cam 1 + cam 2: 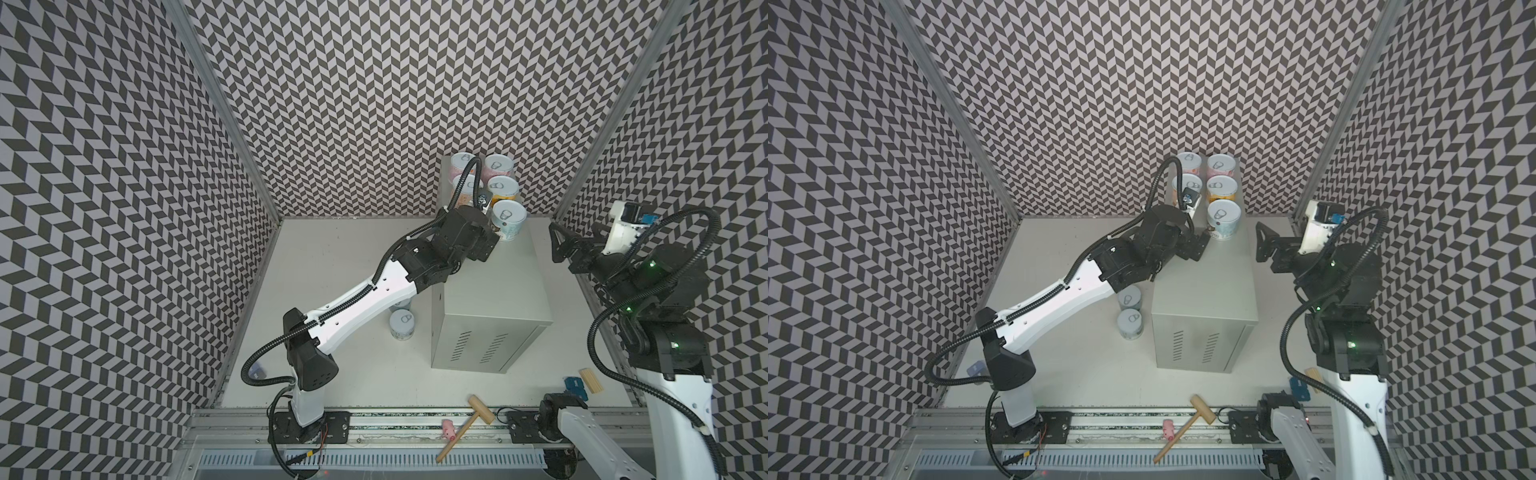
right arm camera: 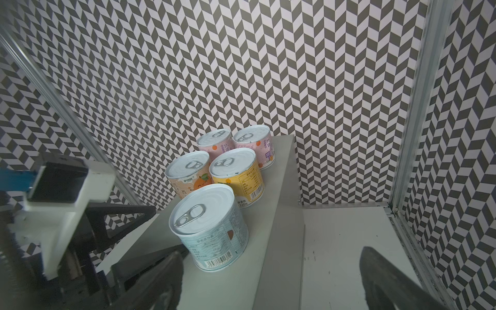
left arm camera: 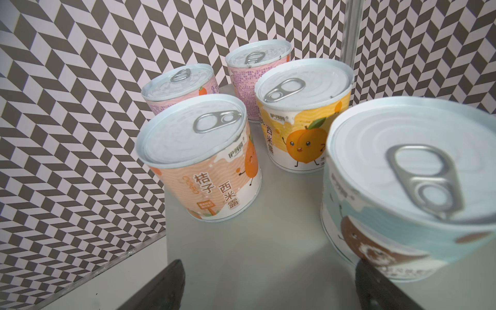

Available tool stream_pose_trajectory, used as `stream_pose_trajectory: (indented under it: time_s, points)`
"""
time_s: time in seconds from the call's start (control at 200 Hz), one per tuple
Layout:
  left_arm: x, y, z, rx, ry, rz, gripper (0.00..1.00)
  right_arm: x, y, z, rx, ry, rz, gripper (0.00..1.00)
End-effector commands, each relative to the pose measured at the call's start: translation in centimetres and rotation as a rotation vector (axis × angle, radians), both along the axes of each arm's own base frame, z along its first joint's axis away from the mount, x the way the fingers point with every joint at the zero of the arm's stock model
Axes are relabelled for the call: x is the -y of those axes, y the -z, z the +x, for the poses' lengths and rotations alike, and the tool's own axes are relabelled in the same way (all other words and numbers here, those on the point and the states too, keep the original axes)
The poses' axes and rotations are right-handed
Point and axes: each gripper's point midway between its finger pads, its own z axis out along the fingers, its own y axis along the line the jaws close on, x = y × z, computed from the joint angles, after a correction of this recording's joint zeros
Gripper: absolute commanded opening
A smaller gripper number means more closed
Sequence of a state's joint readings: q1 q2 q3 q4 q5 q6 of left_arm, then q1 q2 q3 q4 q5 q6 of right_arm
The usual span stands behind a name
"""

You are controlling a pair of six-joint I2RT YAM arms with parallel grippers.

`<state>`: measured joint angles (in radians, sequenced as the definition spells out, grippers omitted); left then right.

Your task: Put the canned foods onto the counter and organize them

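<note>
Five canned foods stand in two rows at the far end of the grey counter [image 1: 498,291]. Two are pink [image 3: 257,67], one orange-pink [image 3: 198,161], one yellow [image 3: 303,112], and a light blue can [image 1: 509,218] stands nearest. Two more cans [image 1: 1130,324] sit on the white floor left of the counter, one half under the left arm. My left gripper [image 3: 268,263] is open and empty over the counter top, just beside the light blue can [image 3: 402,188]. My right gripper [image 2: 271,252] is open and empty, hovering right of the counter.
A wooden mallet [image 1: 469,419] and a small pink toy [image 1: 448,428] lie on the front rail. A wooden block [image 1: 591,380] and a blue object [image 1: 575,384] lie at the front right. Patterned walls enclose three sides.
</note>
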<state>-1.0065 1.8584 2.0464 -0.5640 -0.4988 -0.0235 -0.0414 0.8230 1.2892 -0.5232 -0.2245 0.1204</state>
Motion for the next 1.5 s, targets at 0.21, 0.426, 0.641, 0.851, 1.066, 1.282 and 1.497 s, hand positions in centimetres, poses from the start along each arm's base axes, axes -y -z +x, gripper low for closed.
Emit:
stream_pose_trajectory:
  time_s: [0.21,0.426,0.641,0.851,1.066,1.282,1.497]
  points:
    - [0.6,-0.7,-0.1,-0.001,0.018,-0.022,1.00,-0.3,-1.1,-0.4,0.056,-0.012,-0.009,0.99]
    - [0.7,-0.6,-0.2,-0.003,0.022,-0.022,1.00,-0.3,-1.2,-0.3,0.057,-0.012,-0.009,0.99]
    - [0.7,-0.4,-0.1,-0.006,0.023,-0.018,1.00,-0.3,-1.1,-0.3,0.056,-0.013,-0.009,0.99]
    - [0.4,-0.7,-0.1,0.000,0.006,-0.018,1.00,-0.3,-1.2,-0.3,0.057,-0.016,-0.009,0.99]
    - [-2.2,-3.4,-0.7,0.030,-0.047,-0.059,1.00,-0.6,-1.4,-0.2,0.057,-0.033,-0.010,0.99]
    - [-7.4,-5.3,-3.1,0.044,-0.092,-0.089,1.00,-1.9,-1.2,-0.2,0.057,-0.109,-0.024,0.99]
    - [-14.7,-3.3,-4.5,-0.042,-0.175,-0.131,1.00,-4.6,-0.5,0.2,0.014,-0.256,-0.041,0.99]
